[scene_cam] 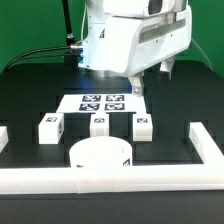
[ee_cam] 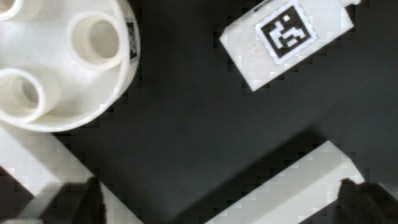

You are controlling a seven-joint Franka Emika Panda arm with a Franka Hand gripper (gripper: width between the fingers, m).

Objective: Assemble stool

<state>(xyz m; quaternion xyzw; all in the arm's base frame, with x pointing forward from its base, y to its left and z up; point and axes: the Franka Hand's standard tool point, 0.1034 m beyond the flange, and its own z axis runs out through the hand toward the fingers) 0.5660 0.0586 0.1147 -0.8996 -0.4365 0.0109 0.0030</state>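
The white round seat [scene_cam: 100, 153] stands near the front rail, and its top with round sockets shows in the wrist view [ee_cam: 63, 65]. Three white leg blocks with tags stand in a row behind it: one on the exterior view's left [scene_cam: 50, 126], one in the middle [scene_cam: 98, 124], one on the right [scene_cam: 142, 125]. One tagged block shows in the wrist view [ee_cam: 294, 35]. My gripper [scene_cam: 150, 78] hangs above the table behind the right block. In the wrist view [ee_cam: 214, 205] its jaws are wide apart, with nothing between them.
The marker board [scene_cam: 103, 103] lies flat behind the leg blocks. White border rails run along the front [scene_cam: 110, 178], the exterior view's right [scene_cam: 205, 145] and the left [scene_cam: 3, 135]. Two rails cross the wrist view [ee_cam: 302, 185]. Cables trail at the back left.
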